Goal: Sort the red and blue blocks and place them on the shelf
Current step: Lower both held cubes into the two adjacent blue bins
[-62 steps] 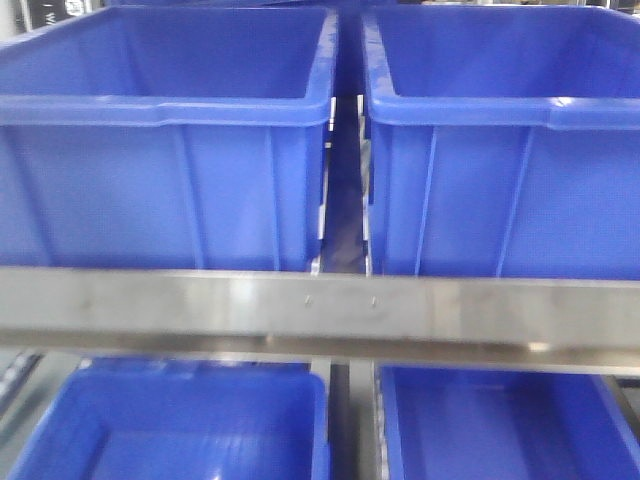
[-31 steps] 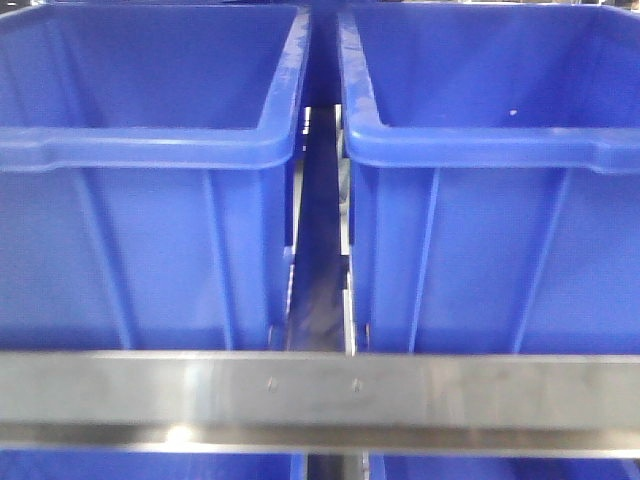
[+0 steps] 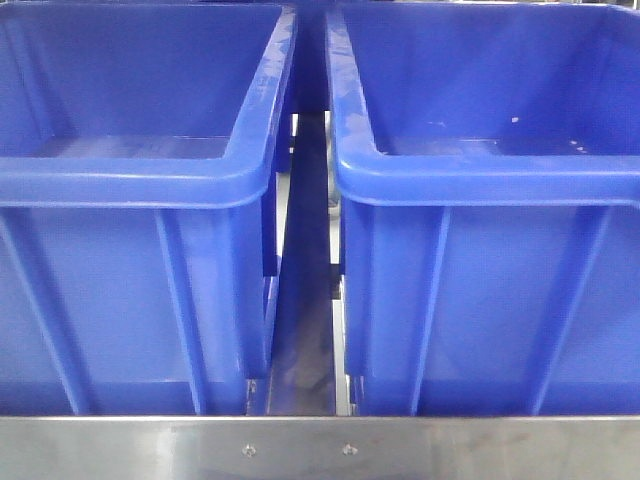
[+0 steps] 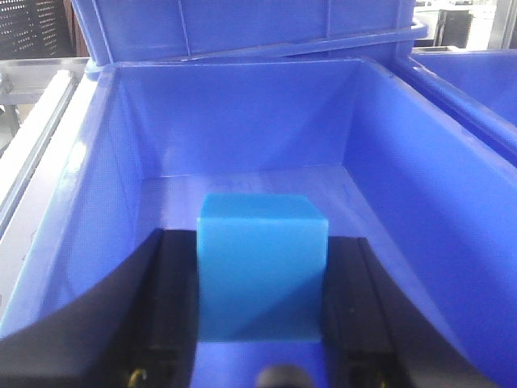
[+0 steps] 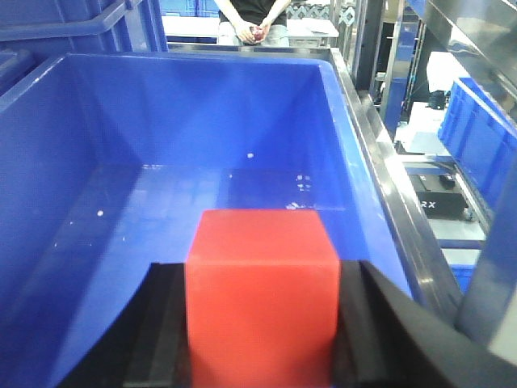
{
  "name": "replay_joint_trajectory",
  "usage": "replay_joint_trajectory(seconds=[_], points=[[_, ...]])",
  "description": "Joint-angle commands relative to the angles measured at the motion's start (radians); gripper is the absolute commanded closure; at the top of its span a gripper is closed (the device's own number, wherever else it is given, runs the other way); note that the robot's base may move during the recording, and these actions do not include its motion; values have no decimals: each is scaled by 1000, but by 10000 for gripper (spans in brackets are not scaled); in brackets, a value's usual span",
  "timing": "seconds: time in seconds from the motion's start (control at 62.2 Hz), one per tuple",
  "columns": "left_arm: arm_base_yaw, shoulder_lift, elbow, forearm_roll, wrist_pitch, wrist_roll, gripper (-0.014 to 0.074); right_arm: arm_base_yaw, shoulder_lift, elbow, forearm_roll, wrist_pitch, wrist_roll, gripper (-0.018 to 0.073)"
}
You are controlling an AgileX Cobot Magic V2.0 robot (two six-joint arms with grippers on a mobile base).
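1. Left wrist view: the left gripper (image 4: 260, 242) is clamped on the blue block (image 4: 262, 283). Its black fingers (image 4: 174, 291) lie flat against two opposite faces, so the cube sits square and cannot twist.
2. That block hangs over the open left bin (image 4: 404, 194), seemingly clear of its floor and lined up for a drop.
3. Right wrist view: the right gripper (image 5: 260, 279) grips the red block (image 5: 260, 307) the same way, over the right bin (image 5: 56, 178).
4. Front view: both bins stand side by side on the shelf (image 3: 450, 450) with a narrow gap between them. Neither arm shows there.
5. One colour per bin looks like the sort. I judge both blocks ready for release, not yet placed.
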Motion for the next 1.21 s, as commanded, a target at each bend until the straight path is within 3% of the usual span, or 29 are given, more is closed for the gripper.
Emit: replay_joint_trajectory(seconds=[0.0,1.19], points=[[1,6,-35,-7,-77,0,472,-1,8,-28,1,-87,-3,496],[1,6,-35,-11,-92,0,472,-1,8,-29,1,-107,-3,496]])
